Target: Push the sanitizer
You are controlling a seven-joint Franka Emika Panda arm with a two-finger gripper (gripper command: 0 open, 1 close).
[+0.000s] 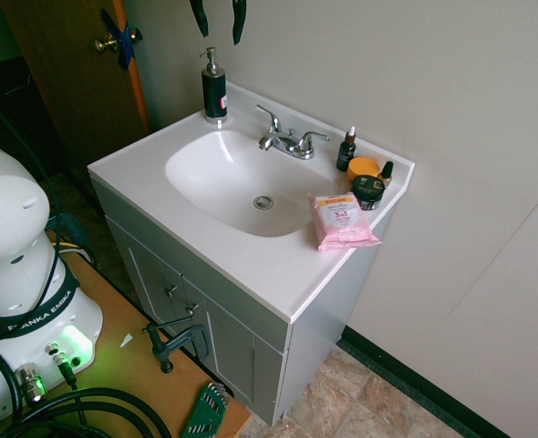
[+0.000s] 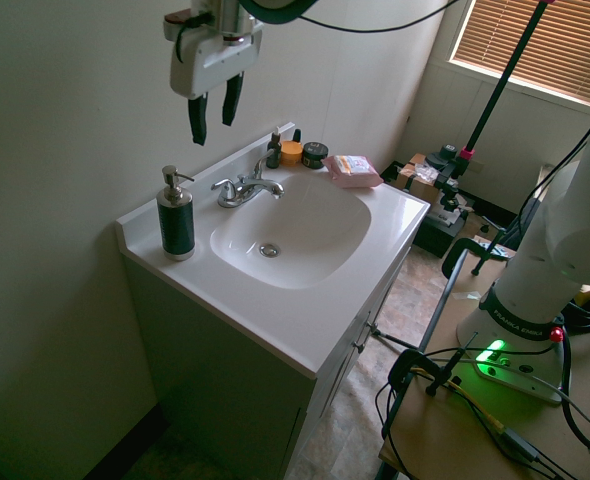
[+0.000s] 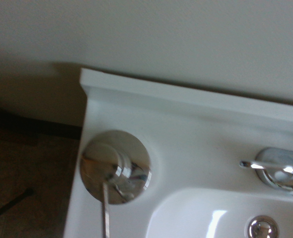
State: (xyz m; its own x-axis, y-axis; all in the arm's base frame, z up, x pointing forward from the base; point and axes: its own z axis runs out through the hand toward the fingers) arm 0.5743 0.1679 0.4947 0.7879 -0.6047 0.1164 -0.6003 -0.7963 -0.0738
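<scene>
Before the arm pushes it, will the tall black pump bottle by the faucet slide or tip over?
The tall slim black cylindrical pump bottle with a silver head looks top-heavy on a narrow base, so a high push probably tips it. The glossy white vanity top seems smooth, so a low push likely slides it. The open end effector hangs above it.

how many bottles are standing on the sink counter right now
3. The sanitizer stands at the back corner, left of the faucet in the first exterior view. A dropper bottle and a smaller dark bottle stand near the orange jar. None seems hidden.
</scene>
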